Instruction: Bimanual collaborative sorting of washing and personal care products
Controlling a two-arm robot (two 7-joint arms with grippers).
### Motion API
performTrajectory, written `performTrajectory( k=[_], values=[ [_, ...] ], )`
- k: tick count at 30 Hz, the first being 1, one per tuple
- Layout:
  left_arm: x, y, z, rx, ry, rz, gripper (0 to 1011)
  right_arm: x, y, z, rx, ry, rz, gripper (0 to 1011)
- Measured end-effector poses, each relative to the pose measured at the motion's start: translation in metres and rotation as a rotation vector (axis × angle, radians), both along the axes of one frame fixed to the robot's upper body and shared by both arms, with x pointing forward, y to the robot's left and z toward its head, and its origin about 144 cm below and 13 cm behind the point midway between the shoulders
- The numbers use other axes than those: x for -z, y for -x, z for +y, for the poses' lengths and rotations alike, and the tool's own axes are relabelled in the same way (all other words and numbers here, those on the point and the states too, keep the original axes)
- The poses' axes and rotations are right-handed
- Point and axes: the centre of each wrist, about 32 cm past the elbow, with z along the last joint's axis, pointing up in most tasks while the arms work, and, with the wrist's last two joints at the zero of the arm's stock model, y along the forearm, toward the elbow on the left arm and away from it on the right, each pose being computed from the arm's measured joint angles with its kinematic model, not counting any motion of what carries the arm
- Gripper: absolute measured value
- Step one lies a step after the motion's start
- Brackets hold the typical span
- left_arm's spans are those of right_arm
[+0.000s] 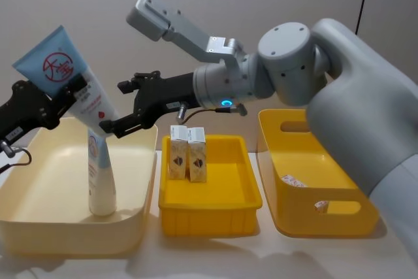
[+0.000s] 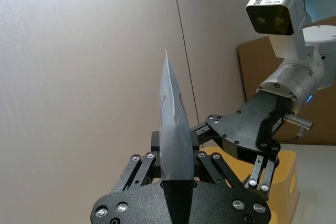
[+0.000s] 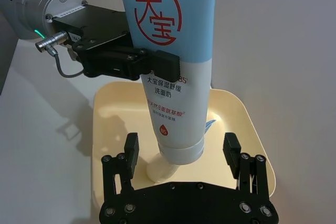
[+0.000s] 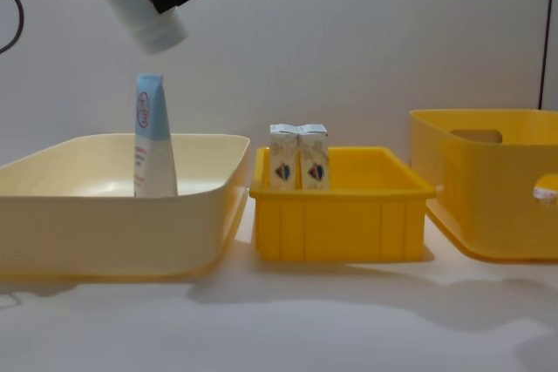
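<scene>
Plain grey wall stands behind a white table (image 1: pixel 215 253) that carries three bins in a row. At the table's left end sits the cream bin (image 1: pixel 39 227), and one tube (image 1: pixel 101 174) already stands upright on its cap near the bin's right wall. Above that bin the left gripper (image 1: pixel 65 99) is clamped on a second tube (image 1: pixel 68 76), holding it tilted, crimped end up and cap pointing down toward the bin. Just right of it the right gripper (image 1: pixel 127 106) has its jaws spread, one finger on either side of the held tube's cap end without touching it. In the middle, the small yellow bin (image 1: pixel 209 200) holds two white cartons (image 1: pixel 187 153) upright side by side against its far-left corner; the tall yellow bin (image 1: pixel 313 181) stands at the right end. This looks like the placing or handover of the second tube; the next move probably calls for either lowering it cap-first beside the standing one, or closing the right jaws before the left lets go.
</scene>
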Motion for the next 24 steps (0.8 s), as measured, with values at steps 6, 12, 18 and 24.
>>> performTrajectory(
  k=[6, 12, 18, 24],
  values=[
    [-0.002, -0.002, 0.001, -0.002, 0.004, -0.002, 268, 0.001, -0.004, 0.009, -0.012, 0.003, 0.006, 1001],
    [-0.005, -0.005, 0.0, -0.001, 0.008, -0.004, 267, 0.003, -0.007, 0.016, -0.019, 0.006, 0.011, 1001],
    [-0.007, -0.007, -0.001, 0.003, 0.009, -0.007, 267, 0.004, -0.009, 0.024, -0.024, 0.005, 0.012, 1001],
    [-0.009, -0.009, -0.003, 0.008, 0.008, -0.009, 267, 0.005, -0.011, 0.03, -0.029, 0.0, 0.007, 999]
  ],
)
